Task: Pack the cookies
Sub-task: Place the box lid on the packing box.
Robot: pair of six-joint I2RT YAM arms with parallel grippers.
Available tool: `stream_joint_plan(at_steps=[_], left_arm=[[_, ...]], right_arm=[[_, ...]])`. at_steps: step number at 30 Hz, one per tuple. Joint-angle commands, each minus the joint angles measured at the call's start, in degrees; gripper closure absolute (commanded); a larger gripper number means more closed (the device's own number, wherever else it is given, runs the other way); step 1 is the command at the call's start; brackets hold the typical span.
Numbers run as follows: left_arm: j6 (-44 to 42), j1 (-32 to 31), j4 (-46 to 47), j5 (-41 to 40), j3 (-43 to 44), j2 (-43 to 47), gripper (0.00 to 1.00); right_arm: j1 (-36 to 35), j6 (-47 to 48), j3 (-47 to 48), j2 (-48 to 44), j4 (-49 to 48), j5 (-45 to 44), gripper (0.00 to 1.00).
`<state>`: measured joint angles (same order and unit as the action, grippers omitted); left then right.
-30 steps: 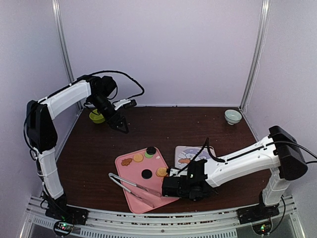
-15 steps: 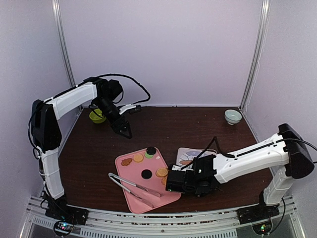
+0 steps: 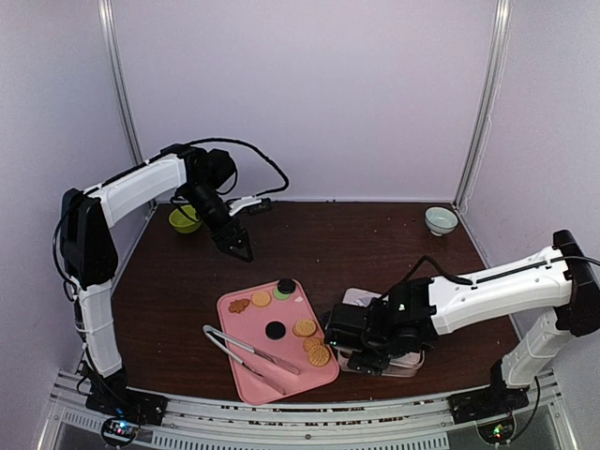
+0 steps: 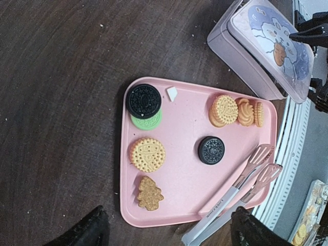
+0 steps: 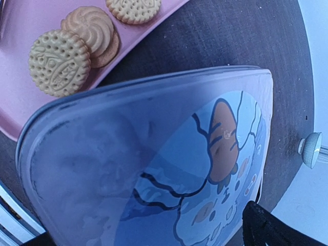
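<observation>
The cookies lie on a pink tray (image 3: 246,380): black (image 4: 144,100), green (image 4: 148,123), golden round (image 4: 147,154), brown tree-shaped (image 4: 149,193), black (image 4: 211,150), and a golden pile (image 4: 225,109) at the tray's right corner (image 5: 60,62). A lidded box with a cartoon print (image 3: 403,361) stands right of the tray (image 4: 266,51). My right gripper (image 3: 361,342) is open and hovers close over the box lid (image 5: 154,169), its fingers at either side. I cannot tell if they touch it. My left gripper (image 3: 234,246) is open and empty, held high behind the tray.
Metal tongs (image 3: 248,352) lie along the tray's near edge (image 4: 241,187). A green bowl (image 3: 183,220) sits at the back left and a white bowl (image 3: 441,220) at the back right. The table's front rail runs just below the tray and box.
My right gripper has turned in place above the box, uncovering the golden cookies at the tray's near right corner. My left gripper has shifted slightly right.
</observation>
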<state>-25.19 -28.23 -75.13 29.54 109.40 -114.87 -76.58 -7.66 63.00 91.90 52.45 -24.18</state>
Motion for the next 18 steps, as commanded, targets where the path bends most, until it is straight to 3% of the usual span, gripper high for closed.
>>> stream_joint_plan(at_steps=[1,18], left_arm=[[-1.1,-0.1,-0.4,0.6,1.8,-1.0,0.16],[-1.6,-0.9,-0.5,-0.1,2.6,-2.1,0.18]], right_arm=[[-0.2,-0.1,-0.6,-0.9,1.2,7.4,0.0],[1.1,-4.1,-2.2,-9.1,2.3,15.5,0.01]])
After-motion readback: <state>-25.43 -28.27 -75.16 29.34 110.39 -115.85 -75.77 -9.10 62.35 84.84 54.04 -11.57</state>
